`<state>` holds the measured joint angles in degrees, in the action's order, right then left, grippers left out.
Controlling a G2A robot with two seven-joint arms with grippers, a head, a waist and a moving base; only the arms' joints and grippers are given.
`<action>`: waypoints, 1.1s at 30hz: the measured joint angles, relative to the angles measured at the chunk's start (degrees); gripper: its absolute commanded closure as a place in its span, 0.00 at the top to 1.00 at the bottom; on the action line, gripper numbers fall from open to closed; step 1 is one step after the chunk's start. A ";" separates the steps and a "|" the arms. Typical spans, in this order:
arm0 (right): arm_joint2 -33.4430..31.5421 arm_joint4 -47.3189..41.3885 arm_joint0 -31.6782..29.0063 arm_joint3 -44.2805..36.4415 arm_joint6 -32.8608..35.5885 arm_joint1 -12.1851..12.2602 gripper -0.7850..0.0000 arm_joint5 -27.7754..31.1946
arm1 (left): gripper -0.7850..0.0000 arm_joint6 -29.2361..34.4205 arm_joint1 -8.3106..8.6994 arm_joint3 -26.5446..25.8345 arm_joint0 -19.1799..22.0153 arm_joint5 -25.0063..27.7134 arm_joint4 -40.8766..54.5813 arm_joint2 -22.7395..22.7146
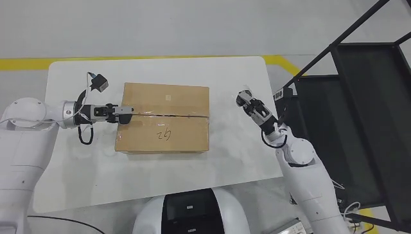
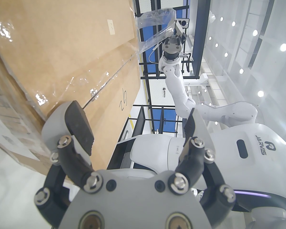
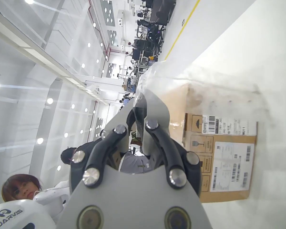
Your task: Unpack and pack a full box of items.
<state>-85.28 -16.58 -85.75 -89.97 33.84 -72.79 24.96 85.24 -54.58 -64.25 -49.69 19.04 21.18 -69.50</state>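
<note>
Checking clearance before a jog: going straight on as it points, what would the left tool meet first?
The brown cardboard box: the open left tool points at its end, level with the taped top seam. One finger seems at the edge; depth unclear.

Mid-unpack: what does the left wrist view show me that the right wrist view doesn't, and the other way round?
Left wrist view adds: the top of the box with its taped centre seam and a handwritten mark, and the left gripper open at the box's edge by the seam. Right wrist view adds: the box's end face with its shipping labels and, close up, the right gripper shut on the clear tape. Shared: the box, the right gripper and the clear tape it holds, running from the box's far edge.
</note>
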 measured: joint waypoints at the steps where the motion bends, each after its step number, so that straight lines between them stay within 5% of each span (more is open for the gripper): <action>1: 0.50 0.52 -0.22 -0.67 0.31 0.00 0.00 -0.06 | 1.00 0.00 0.00 0.00 0.00 0.00 0.00 0.00; 33: 22.99 16.30 12.94 6.78 -9.87 -3.29 0.00 -8.52 | 1.00 0.00 0.00 0.00 0.00 0.00 0.00 0.00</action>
<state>-62.29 -0.28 -72.81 -83.19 23.97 -76.08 16.45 85.24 -54.58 -64.25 -49.69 19.04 21.18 -69.50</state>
